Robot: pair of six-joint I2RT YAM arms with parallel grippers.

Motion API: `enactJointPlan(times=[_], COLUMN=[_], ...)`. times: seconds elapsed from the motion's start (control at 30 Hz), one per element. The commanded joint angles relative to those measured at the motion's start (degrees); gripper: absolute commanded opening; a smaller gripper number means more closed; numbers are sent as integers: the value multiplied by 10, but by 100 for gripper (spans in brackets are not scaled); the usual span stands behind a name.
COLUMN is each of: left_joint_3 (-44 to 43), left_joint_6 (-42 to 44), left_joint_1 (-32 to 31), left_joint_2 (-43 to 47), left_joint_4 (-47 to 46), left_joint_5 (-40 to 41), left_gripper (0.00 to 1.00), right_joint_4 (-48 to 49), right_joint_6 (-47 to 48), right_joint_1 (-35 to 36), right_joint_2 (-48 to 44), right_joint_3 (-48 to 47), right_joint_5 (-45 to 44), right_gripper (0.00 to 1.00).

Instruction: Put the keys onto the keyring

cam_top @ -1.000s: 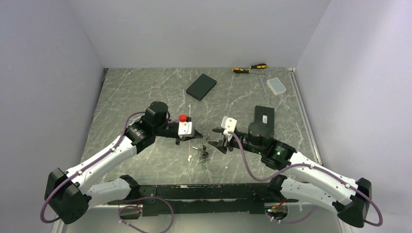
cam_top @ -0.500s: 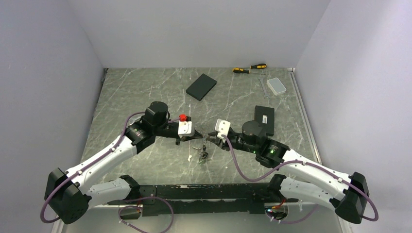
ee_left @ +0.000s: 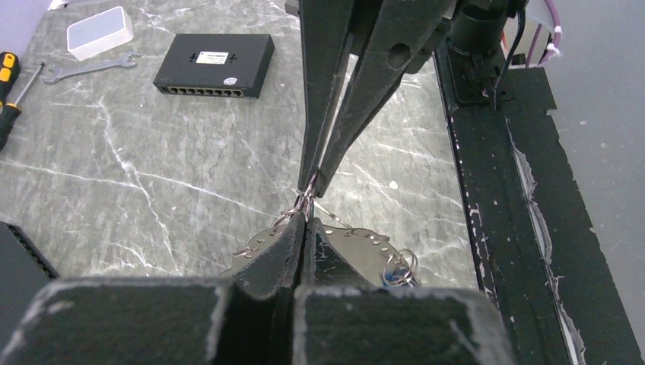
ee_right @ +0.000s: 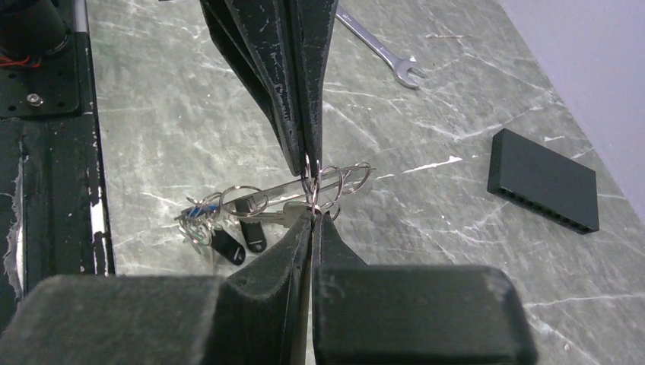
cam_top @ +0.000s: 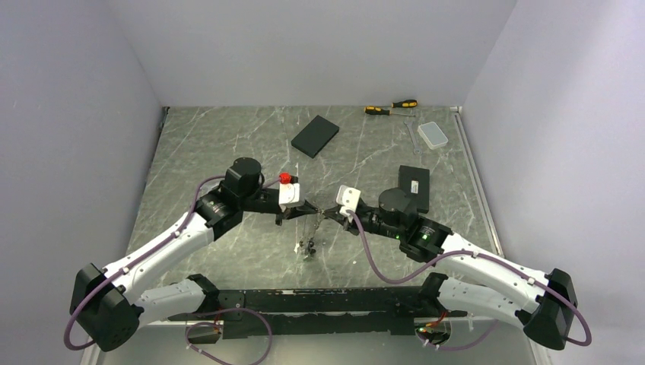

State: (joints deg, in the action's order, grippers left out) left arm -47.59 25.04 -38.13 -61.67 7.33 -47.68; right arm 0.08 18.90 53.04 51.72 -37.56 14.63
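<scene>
You are holding the keyring (ee_right: 341, 176) up near the middle of the desk (cam_top: 228, 144), and the keys (ee_right: 228, 228) are bunching just beside it on the near side. Your left pincer (ee_left: 304, 222) is pinching the ring's wire, fingers together. Your right pincer (ee_right: 312, 217) is clamping the same wire, the two meeting tip to tip. A wrench (ee_right: 378, 51) is lying far right.

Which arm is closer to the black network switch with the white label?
Right. The right arm has its wrist directly beside the network switch. The left arm lies on the other side, and the left gripper is at the keyring, well left of the switch.
</scene>
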Motion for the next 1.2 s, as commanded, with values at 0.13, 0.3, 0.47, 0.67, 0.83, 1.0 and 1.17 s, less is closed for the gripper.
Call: enactJointPlan(times=[0.13,0.3,0.47,0.67,0.83,1.0,1.17], left_joint_3=[-25,-29,-40,-45,-37,-39,-31], left_joint_6=[-86,-144,-185,-230,-238,-189,-149], left_joint_1=[18,21,23,23,23,23,24], left_joint_2=[12,7,5,3,-2,7,21], left_joint_4=[-114,-161,-184,-207,-226,-192,-163], left_joint_5=[-1,38,77,114,112,93,68], left_gripper=[0,0,0,0,0,0,0], right_joint_4=[37,37,66,95,76,25,-9], right_joint_6=[-24,-36,-60,-59,-37,-43,-47], right_joint_1=[1,3,10,33,65,69,66], right_joint_2=[3,31,36,50,82,52,-35], right_joint_3=[-6,-23,-16,-16,-45,-49,-26], right_joint_5=[7,4,-15,-57,-54,-45,-111], right_gripper=[4,4,4,6,23,40,50])
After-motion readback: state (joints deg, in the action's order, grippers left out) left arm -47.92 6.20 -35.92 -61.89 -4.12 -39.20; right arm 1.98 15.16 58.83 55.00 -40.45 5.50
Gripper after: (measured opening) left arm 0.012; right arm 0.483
